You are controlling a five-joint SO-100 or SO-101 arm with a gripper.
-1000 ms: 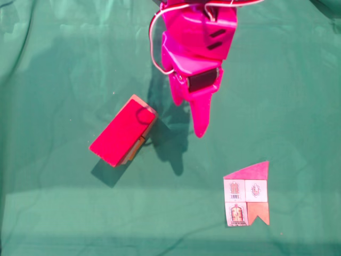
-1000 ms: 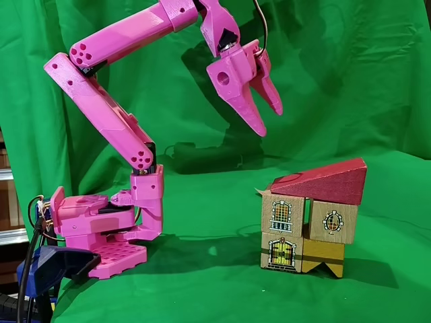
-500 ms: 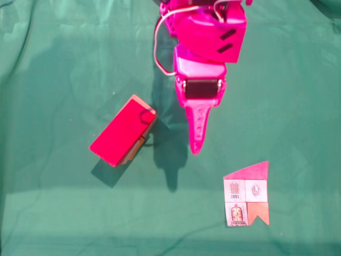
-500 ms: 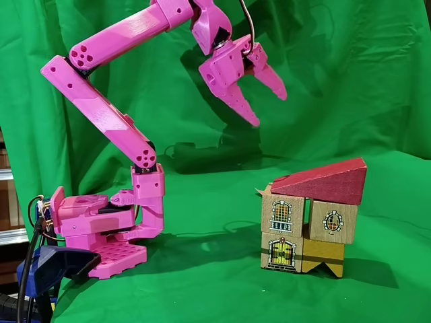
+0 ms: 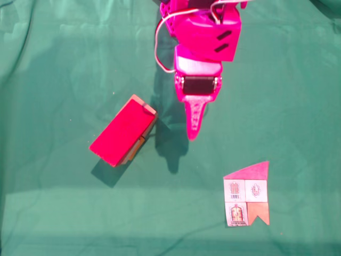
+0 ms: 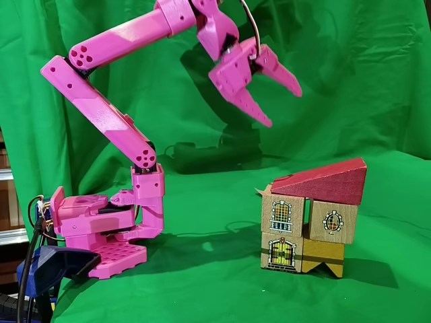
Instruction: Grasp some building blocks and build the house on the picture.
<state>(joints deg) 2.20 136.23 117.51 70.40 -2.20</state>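
In a fixed view from the side, the house (image 6: 311, 219) stands on the green cloth. It has a dark red slanted roof block (image 6: 323, 182) lying on several wooden building blocks (image 6: 283, 214) printed with windows and a door. From above, in a fixed view, the roof (image 5: 123, 130) looks bright red, with a wooden block edge (image 5: 137, 147) showing under it. The picture (image 5: 246, 194) lies flat at the lower right. My magenta gripper (image 6: 283, 108) hangs open and empty in the air, above and left of the house. Seen from above, the gripper (image 5: 194, 127) is right of the roof.
The arm's magenta base (image 6: 101, 232) is clamped at the left, with a blue clamp (image 6: 50, 262) in front of it. Green cloth (image 6: 202, 282) covers the table and hangs as a backdrop. A white cable (image 5: 160, 42) loops beside the wrist.
The gripper has opened wider and swung a little to the right in the side view. Its wrist has turned, so the fingers line up when seen from above. The house has not moved.
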